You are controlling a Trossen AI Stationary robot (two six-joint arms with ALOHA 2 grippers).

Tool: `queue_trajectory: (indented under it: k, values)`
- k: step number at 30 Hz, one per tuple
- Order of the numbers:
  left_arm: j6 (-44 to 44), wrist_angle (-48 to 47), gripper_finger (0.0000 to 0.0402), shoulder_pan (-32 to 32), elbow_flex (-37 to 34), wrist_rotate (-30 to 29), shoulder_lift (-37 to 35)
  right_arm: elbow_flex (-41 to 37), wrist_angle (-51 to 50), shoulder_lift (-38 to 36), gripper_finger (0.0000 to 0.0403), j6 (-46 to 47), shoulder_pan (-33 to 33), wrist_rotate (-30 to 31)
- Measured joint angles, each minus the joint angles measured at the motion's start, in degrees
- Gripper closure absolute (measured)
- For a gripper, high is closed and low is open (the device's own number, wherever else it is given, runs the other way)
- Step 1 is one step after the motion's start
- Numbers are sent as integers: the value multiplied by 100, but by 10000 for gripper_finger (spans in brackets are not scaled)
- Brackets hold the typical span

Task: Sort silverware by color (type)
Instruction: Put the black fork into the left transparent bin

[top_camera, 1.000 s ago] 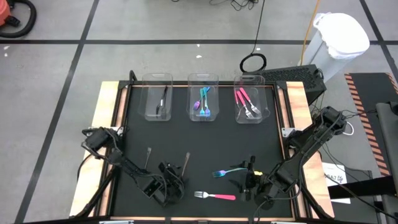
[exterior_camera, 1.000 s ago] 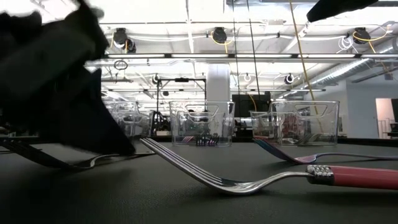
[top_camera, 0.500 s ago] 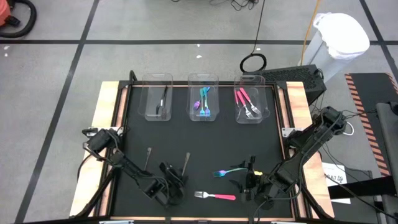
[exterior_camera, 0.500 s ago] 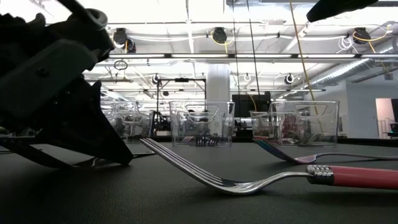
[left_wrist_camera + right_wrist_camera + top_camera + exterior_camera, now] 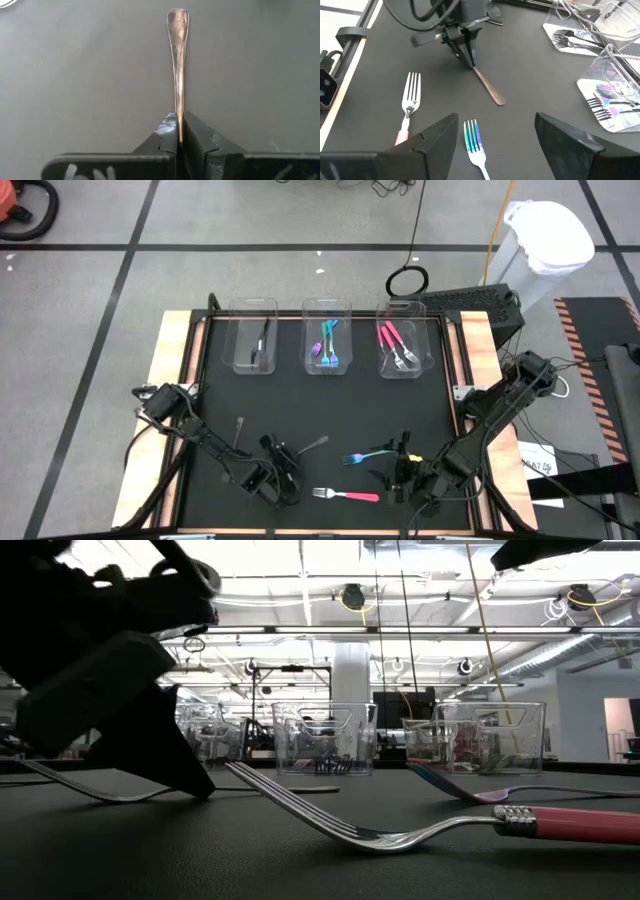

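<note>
The left claw (image 5: 283, 470) sits low at the bench's (image 5: 360, 405) near edge, pinched tight on a plain metal fork (image 5: 312, 446) whose handle points away over the mat. The right claw (image 5: 398, 470), fingers spread wide and empty, waits beside the teal fork (image 5: 366, 455), with the pink fork (image 5: 345, 495) just nearer.

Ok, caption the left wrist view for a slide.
Left gripper, jaws shut on a plain metal fork by one end, its handle reaching out over the black table.
</note>
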Motion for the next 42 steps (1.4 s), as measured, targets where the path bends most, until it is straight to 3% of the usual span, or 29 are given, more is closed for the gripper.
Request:
queue_trajectory:
  k: [5, 13, 18, 25, 32, 42]
  values:
    - [18, -365, 395, 69, -44, -79, -325, 0, 104, 0, 145, 21, -1, 20]
    - [141, -878, 397, 110, -23, -871, -1263, -4, 1099, 299, 145, 108, -79, 663]
    - [524, -728, 397, 13, -16, -1310, -1680, -4, 1902, 736, 145, 164, -196, 457]
    - [1923, 440, 397, -184, -10, -1716, -1860, -4, 4297, 1676, 145, -146, -676, 284]
    - [3189, 1110, 397, -408, 111, -1961, -1855, -4, 6767, 2434, 144, -770, -1138, -588]
    - [3766, 1018, 397, -944, 393, -2471, -1858, -4, 8682, 2616, 144, -1895, -1271, 65]
